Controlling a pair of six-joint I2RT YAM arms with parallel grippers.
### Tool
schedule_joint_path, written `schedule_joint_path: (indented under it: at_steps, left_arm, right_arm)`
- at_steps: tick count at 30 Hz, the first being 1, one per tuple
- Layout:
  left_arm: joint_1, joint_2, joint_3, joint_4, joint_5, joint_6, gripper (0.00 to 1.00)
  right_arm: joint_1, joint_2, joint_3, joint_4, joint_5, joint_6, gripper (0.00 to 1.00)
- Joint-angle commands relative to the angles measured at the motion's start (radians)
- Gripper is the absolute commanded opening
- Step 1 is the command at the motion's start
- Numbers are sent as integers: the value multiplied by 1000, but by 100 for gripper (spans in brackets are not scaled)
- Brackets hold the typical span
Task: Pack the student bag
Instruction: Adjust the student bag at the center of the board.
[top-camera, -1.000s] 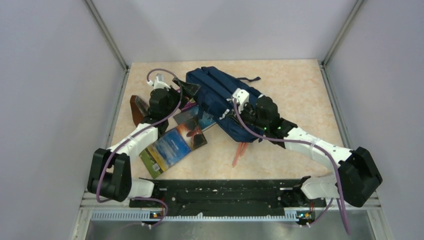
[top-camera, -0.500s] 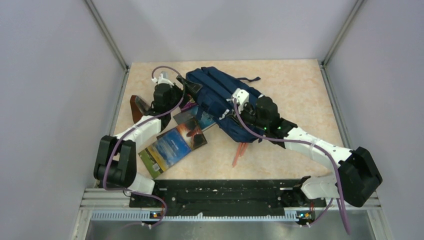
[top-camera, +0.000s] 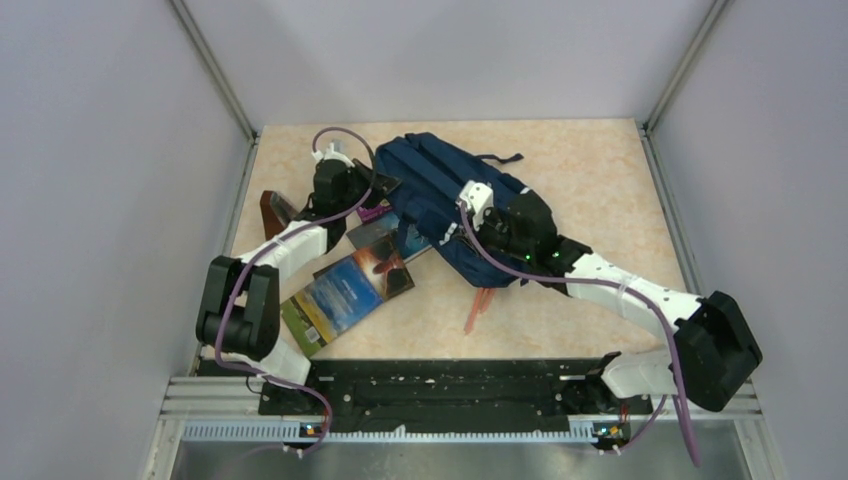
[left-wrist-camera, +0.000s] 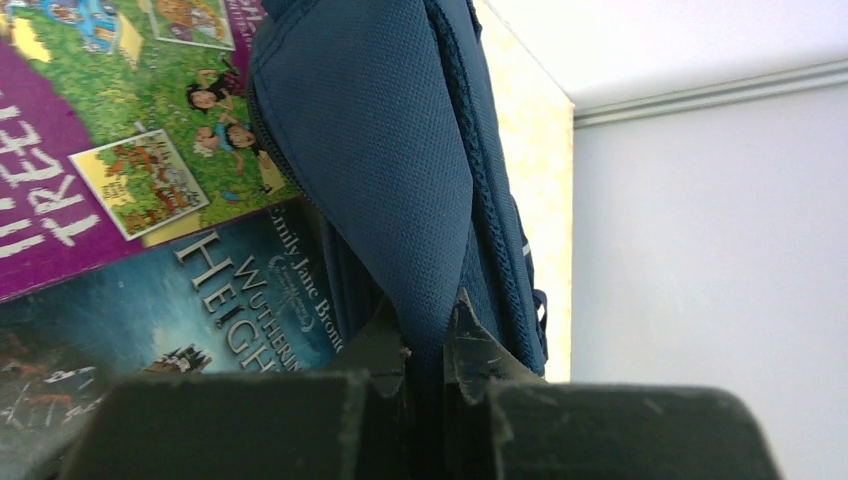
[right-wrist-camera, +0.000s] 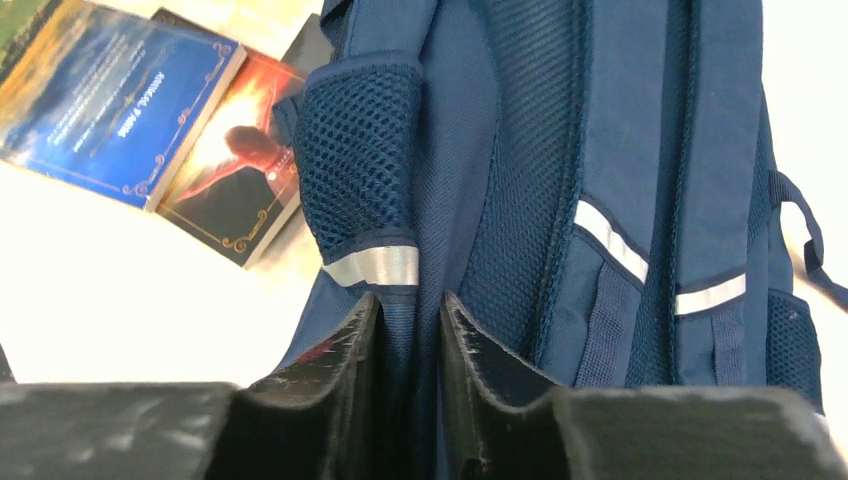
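The student bag, navy blue with grey reflective strips, lies across the back middle of the table. My left gripper is at its left end. In the left wrist view this left gripper is shut on a fold of the bag's fabric. My right gripper is at the bag's near side. The right wrist view shows that right gripper partly open around a seam of the bag just below a mesh side pocket.
Several books lie overlapping left of the bag, some partly under it: a purple picture book and a Wuthering Heights copy. A brown item sits at the far left. Orange-red pens lie in front of the bag.
My left gripper has gone from open to shut on the bag's left end, and the left arm has reached further back. The bag's left end has shifted slightly. The right arm has barely moved.
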Motion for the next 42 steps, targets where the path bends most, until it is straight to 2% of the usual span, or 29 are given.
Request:
schedule_joint_path:
  at_steps: [1, 3, 6, 7, 8, 10, 12, 16, 23, 27, 33, 39, 42]
  left_arm:
    - [12, -54, 36, 17, -25, 17, 0]
    - [12, -68, 36, 22, -23, -2, 0]
    - [12, -96, 37, 22, -36, -17, 0]
    - [12, -104, 37, 22, -41, -19, 0]
    - [12, -112, 39, 17, -45, -19, 0]
    - [12, -124, 42, 8, -51, -17, 0]
    - [12, -129, 45, -2, -50, -15, 0]
    - [12, -137, 46, -10, -49, -12, 0]
    - [12, -143, 60, -34, -67, 10, 0]
    - [12, -145, 67, -36, -69, 14, 0]
    - [12, -144, 74, -41, -67, 19, 0]
    - [13, -144, 79, -49, -72, 28, 0]
    - [13, -145, 88, -54, -75, 34, 0]
  right_arm:
    - [2, -48, 77, 153, 70, -53, 36]
    - [14, -56, 75, 149, 108, -71, 49]
    - [46, -60, 77, 135, 174, -102, 58]
    - [59, -59, 76, 133, 196, -111, 63]
    - [73, -57, 75, 132, 212, -121, 74]
    - [107, -49, 75, 133, 264, -138, 88]
    - [144, -32, 77, 137, 317, -158, 95]
    - [211, 9, 94, 132, 399, -179, 97]
    - [320, 24, 104, 130, 481, -99, 98]
    - [397, 75, 114, 118, 618, -117, 98]
    - [421, 209, 141, 64, 812, -113, 98]
    - [442, 250, 123, 61, 855, -85, 98]
    - [449, 291, 113, 56, 933, -62, 98]
